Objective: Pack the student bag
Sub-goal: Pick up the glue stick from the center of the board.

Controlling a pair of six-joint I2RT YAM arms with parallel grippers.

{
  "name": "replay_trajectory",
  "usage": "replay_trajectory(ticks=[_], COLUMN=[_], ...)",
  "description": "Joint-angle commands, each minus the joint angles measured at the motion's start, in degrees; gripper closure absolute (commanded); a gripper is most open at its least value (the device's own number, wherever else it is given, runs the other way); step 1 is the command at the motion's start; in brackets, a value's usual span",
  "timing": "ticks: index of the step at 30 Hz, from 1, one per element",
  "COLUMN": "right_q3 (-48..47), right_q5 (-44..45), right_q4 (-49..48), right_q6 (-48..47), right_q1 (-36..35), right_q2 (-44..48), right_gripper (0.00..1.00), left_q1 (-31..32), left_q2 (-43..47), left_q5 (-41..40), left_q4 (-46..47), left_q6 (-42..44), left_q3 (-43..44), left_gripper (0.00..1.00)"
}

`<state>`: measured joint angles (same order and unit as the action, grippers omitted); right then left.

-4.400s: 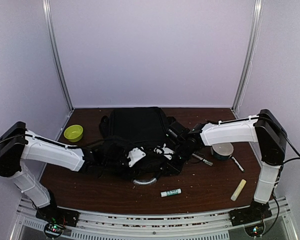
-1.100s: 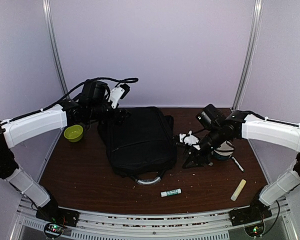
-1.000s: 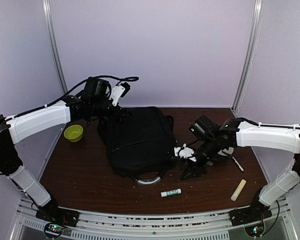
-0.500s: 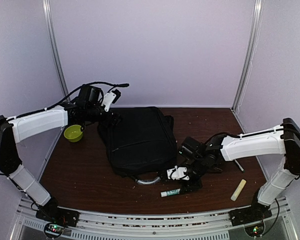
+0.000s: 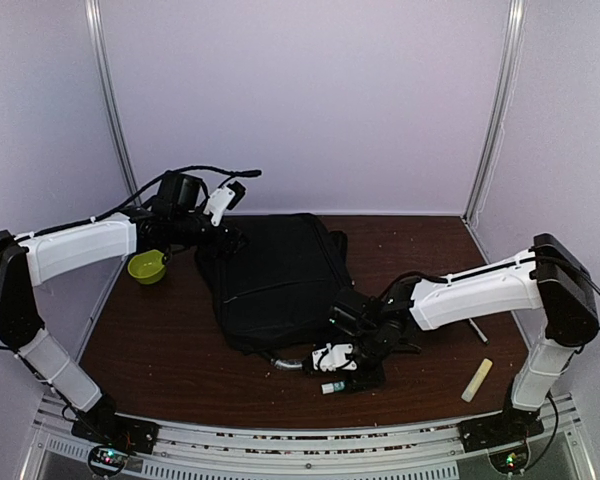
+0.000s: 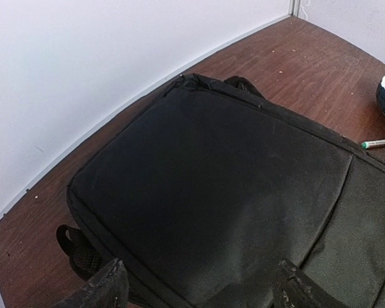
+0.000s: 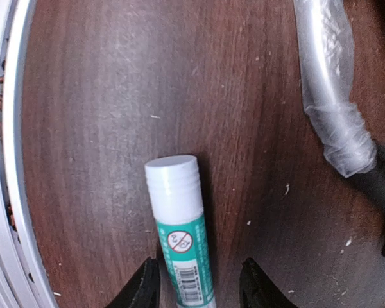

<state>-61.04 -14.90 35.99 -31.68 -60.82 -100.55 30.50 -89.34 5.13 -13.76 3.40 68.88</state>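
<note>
The large black fabric backpack (image 5: 275, 275) lies flat on the brown table (image 5: 160, 340). Off its near edge, the right gripper (image 7: 197, 274) straddles a green-and-white glue stick (image 7: 178, 224), jaws half open and gripping nothing. This looks like the pickup, which next calls for a square close, while the left gripper (image 6: 197, 283) hovers wide open and empty over the backpack's far corner.

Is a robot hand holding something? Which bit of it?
Nothing is held. The right gripper straddles the white-and-green glue stick, jaws open and not touching it; the left gripper is open too.
</note>
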Motion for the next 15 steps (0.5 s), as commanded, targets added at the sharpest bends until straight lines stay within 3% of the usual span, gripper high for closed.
replay_trajectory(ticks=[1,5,9,15], right_q3=[-0.8,-0.3,-0.2,-1.4], right_q5=[3.7,4.2,3.6,3.9], right_q4=[0.3,0.4,0.9,4.5], right_q6=[1.8,1.7,1.9,0.2], right_q1=[-1.0,-2.6,-3.0,-2.8], right_q2=[-1.6,-1.1,-1.2,5.1], right_gripper=[0.59,0.67,0.85,0.93], left_q1=[0.8,1.6,3.0,5.4], left_q2=[2.4,2.6,2.4,-1.0], left_q5=[2.6,2.9,2.3,1.0], left_q4=[3.3,2.1,-0.4,-7.0], left_q6=[-1.2,-1.2,0.9,11.1], left_q3=[0.6,1.2,2.7,4.9], left_gripper=[0.2,0.22,0.24,0.21])
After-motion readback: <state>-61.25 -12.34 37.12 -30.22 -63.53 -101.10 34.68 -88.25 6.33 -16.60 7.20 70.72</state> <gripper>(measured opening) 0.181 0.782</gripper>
